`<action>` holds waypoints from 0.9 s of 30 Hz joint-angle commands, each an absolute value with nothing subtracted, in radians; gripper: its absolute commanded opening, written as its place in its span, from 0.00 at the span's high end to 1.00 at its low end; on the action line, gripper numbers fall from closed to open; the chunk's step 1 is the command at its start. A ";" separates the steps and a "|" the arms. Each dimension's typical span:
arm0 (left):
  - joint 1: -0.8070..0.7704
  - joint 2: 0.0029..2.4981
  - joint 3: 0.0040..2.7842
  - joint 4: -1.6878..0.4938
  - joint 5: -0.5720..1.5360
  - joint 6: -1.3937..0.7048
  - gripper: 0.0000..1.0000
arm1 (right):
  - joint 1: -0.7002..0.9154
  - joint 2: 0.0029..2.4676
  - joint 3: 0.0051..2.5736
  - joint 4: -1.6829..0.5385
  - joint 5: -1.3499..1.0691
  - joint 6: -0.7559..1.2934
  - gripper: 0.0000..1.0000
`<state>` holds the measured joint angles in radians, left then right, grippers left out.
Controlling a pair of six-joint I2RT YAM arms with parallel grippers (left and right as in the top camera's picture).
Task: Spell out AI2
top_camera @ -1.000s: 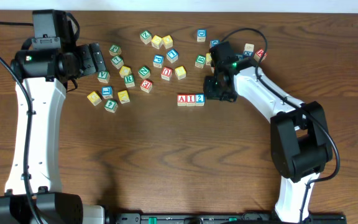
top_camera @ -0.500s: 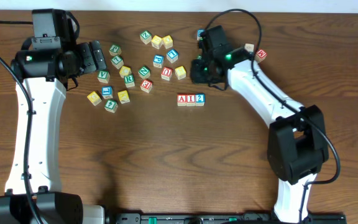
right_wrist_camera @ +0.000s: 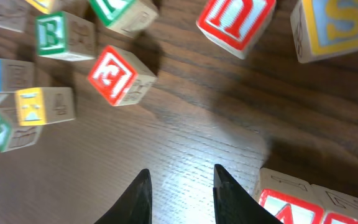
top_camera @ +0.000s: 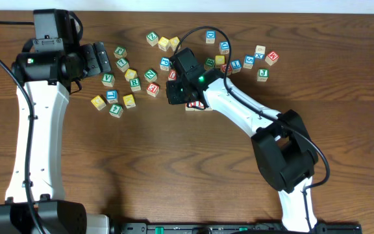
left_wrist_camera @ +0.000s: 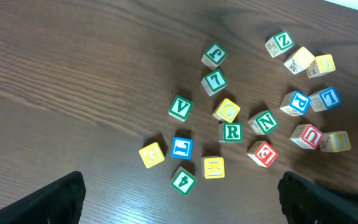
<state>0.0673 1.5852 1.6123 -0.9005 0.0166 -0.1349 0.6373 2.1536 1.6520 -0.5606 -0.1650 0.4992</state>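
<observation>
The row of AI2 cubes (top_camera: 198, 105) lies mid-table, mostly hidden under my right gripper (top_camera: 176, 92) in the overhead view; only a red and white sliver shows. In the right wrist view the red-framed "A" cube (right_wrist_camera: 289, 206) sits at the bottom right, just beside the right finger (right_wrist_camera: 234, 198). The "I" and "2" faces are hidden. My right gripper (right_wrist_camera: 180, 194) hovers over bare wood left of the row, jaws a narrow gap apart with nothing between them. My left gripper (top_camera: 100, 61) stands open at the far left, its fingers (left_wrist_camera: 59, 200) wide apart and empty.
Loose letter cubes are scattered left of the row (top_camera: 130, 82) and behind it to the right (top_camera: 247, 61). Close to the right gripper are a red "E" cube (right_wrist_camera: 114, 74), a red "U" cube (right_wrist_camera: 235, 17) and a green "R" cube (right_wrist_camera: 56, 35). No cube lies between the left fingers.
My right arm has swung leftward from the right end of the row, past its far side, to its left end. The row and the left arm have not moved.
</observation>
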 commanded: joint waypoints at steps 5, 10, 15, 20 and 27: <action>0.069 1.601 1.605 -0.900 0.014 -0.145 0.02 | 0.643 2.212 1.668 -0.567 -0.149 0.548 0.74; 0.069 1.601 1.605 -0.904 0.014 -0.144 0.02 | 0.643 2.213 1.668 -0.586 -0.149 0.553 0.75; 0.069 1.601 1.605 -0.904 0.014 -0.145 0.02 | 0.643 2.213 1.668 -0.615 -0.149 0.553 0.76; 0.069 1.601 1.605 -0.904 0.014 -0.145 0.02 | 0.642 2.213 1.668 -0.624 -0.146 0.553 0.76; 0.069 1.601 1.605 -0.904 0.014 -0.144 0.02 | 0.635 2.213 1.668 -0.639 -0.130 0.561 0.78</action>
